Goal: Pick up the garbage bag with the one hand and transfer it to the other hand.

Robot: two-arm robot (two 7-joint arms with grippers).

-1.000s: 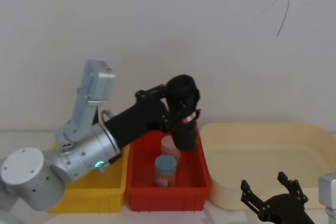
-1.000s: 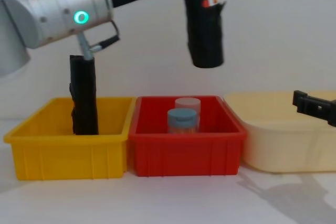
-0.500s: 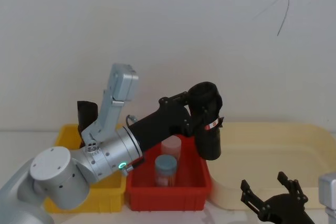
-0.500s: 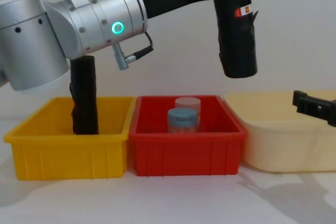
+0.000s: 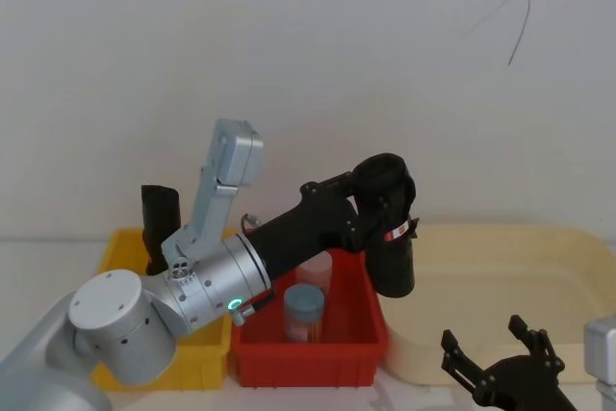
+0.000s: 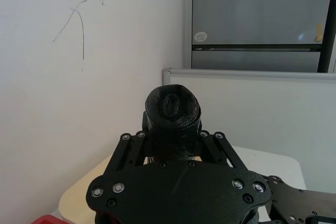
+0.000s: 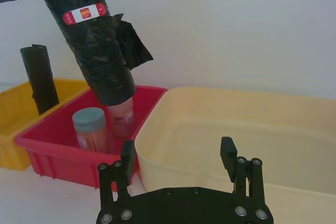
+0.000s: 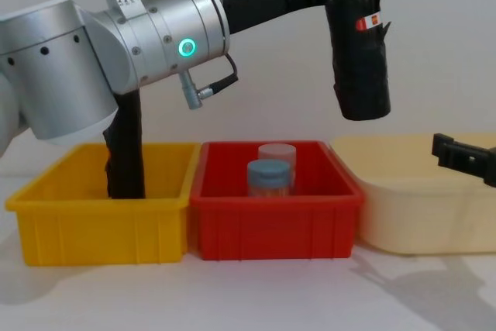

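Bag (image 5: 390, 243) is hanging upright in the air, its long axis running straight up and down, with the left pincer (image 5: 371, 211) clamped around it close to the top, so most of its length is dangling free below the grip. From where I am standing, its lower end is hovering over the right wall of the red bin (image 8: 271, 226), right where that bin is meeting the cream tub (image 8: 418, 218), well clear of the two jars (image 8: 269, 176) below. The right pincer (image 5: 489, 351) is waiting low by the front of the tub, to the right of the bag and nearer the robot's body, with its fingers spread wide and pointing upward. So the bag is lying up, forward and to the left of that open pincer, and I judge the free lower half is the part being offered for the handover. Compared with a second ago, the left arm is swinging the bag rightward: then it was hanging over the middle of the red bin, and now it is reaching that bin's right edge, while the right pincer is staying exactly where it was. A second black roll (image 8: 124, 156) is standing untouched in the yellow bin (image 8: 101, 234).
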